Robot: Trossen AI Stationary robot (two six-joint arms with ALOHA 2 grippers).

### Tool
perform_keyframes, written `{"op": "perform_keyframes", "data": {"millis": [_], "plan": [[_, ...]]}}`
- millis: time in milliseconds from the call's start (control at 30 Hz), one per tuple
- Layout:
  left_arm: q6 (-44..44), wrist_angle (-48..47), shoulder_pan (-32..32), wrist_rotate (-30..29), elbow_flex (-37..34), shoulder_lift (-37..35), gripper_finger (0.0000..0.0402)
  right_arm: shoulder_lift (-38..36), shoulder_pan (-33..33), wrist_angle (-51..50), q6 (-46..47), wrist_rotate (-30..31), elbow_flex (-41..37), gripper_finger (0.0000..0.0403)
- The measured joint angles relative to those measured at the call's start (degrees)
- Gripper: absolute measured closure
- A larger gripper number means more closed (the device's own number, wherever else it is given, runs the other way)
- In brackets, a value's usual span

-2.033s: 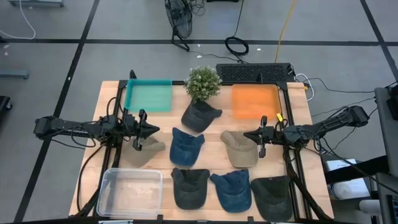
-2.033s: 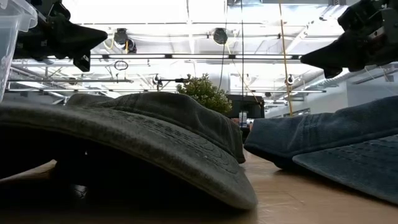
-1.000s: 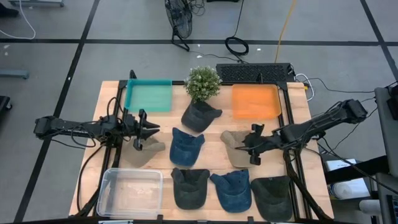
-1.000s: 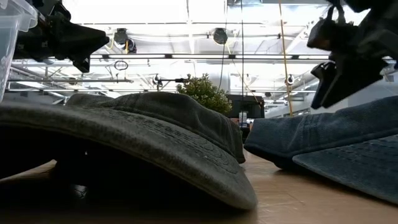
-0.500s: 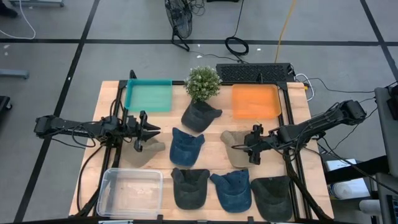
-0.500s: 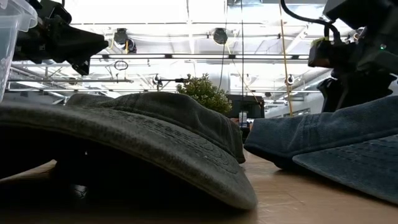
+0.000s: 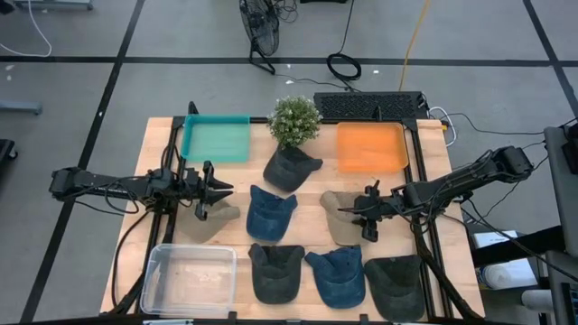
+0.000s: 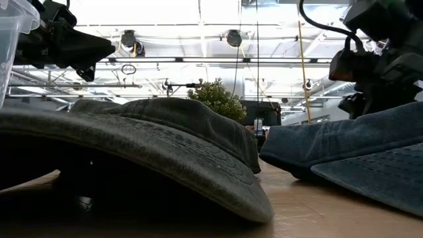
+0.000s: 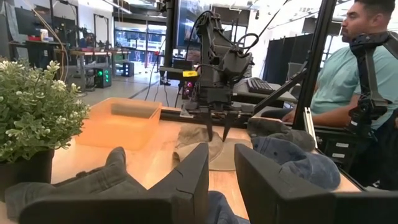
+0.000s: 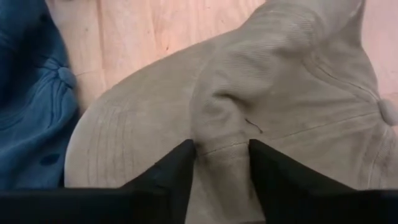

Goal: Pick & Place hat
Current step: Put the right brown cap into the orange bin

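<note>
1. Beige hat [image 10: 249, 118] lies on the counter [image 7: 424, 149], just in front of the orange tray [image 7: 370, 147].
2. Right hand [image 10: 221, 149] presses onto that hat, fingers parted around a fold, not clenched.
3. Left hand [image 7: 209, 191] hovers well apart from the hat, fingers slightly parted, grasping nothing.

High view: overhead, straight down on the whole counter [image 7: 424, 171]. Low view: at counter level, very near a grey hat [image 8: 132, 152], facing the room. Left wrist view: level across the counter toward the right arm. Right wrist view: close above the tan hat [image 10: 249, 106], shared with the high view.
</note>
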Motion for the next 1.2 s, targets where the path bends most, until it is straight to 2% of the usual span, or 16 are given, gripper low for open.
{"op": "perform_keyframes", "data": {"millis": [300,533,667,733,900,967,1200], "plan": [[-0.07,0.1,0.02,-0.05,0.0,0.0,0.0314,-2.26,0.04,0.38,-4.82,-0.15,-0.09,0.0394],[-0.3,0.19,0.02,-0.05,0.0,0.0,0.0314,-7.67,0.04,-0.49,-7.37,2.03,0.24,0.0398],[-0.28,0.28,0.02,-0.51,0.0,0.0,0.0314,-9.7,0.04,-4.15,-10.9,4.47,5.29,0.0398],[-0.28,0.3,0.02,-0.53,0.0,0.0,0.0314,-10.01,0.04,-8.54,-13.66,7.45,8.98,0.04],[-0.28,0.62,0.02,-0.53,0.0,0.0,0.0314,-9.87,-0.36,-18.11,-21.53,19.71,16.74,0.04],[-0.28,0.69,0.02,-0.53,0.0,0.0,0.0314,-9.88,-1.19,-20.25,-25.23,22.19,18.49,0.0401],[-0.04,0.69,0.02,-0.51,0.0,0.0,0.0314,-10.19,-9.67,-20.31,-37.54,21.73,21.12,0.0402]]}}
